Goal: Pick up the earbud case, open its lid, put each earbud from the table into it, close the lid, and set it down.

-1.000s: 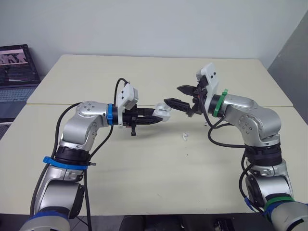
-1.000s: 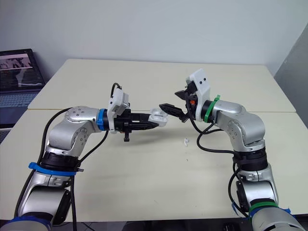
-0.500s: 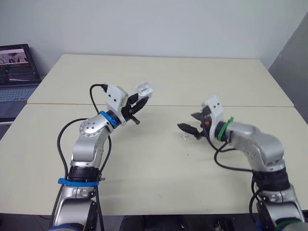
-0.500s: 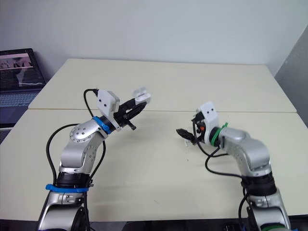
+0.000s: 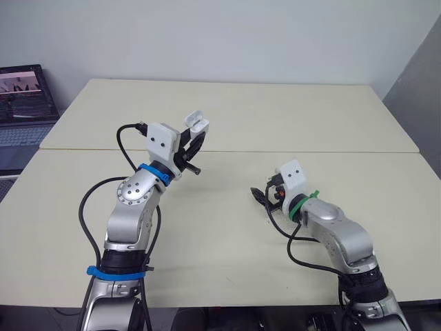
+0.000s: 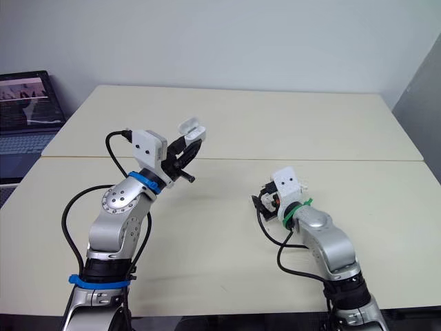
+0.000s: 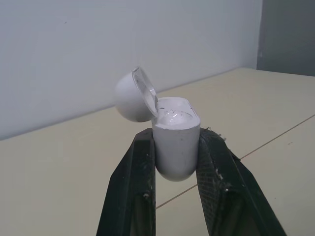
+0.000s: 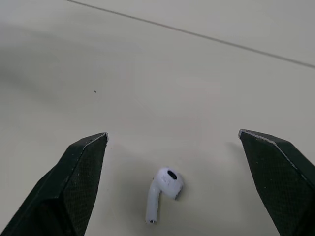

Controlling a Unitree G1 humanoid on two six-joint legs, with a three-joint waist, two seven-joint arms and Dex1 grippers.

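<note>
The right gripper point(image 8: 172, 133) has dropped to the table point(image 8: 147, 59), fingers spread wide astride the earbud point(image 8: 165, 189) without touching it. The left gripper point(image 5: 191, 141), swung up and away, clamps the open-lidded earbud case point(image 7: 175, 142). A pickup looks next.

This looks like an office or a plain lab room. Two pale cream tables point(image 5: 227, 110) stand pushed together, their joint point(image 5: 331, 152) running across the middle. A bare white wall point(image 5: 220, 34) closes the room at twelve o'clock. A grey panel point(image 5: 422, 83) stands at two o'clock, and an open laptop point(image 5: 25, 103) with a lit screen sits at ten o'clock, beside the tables.
</note>
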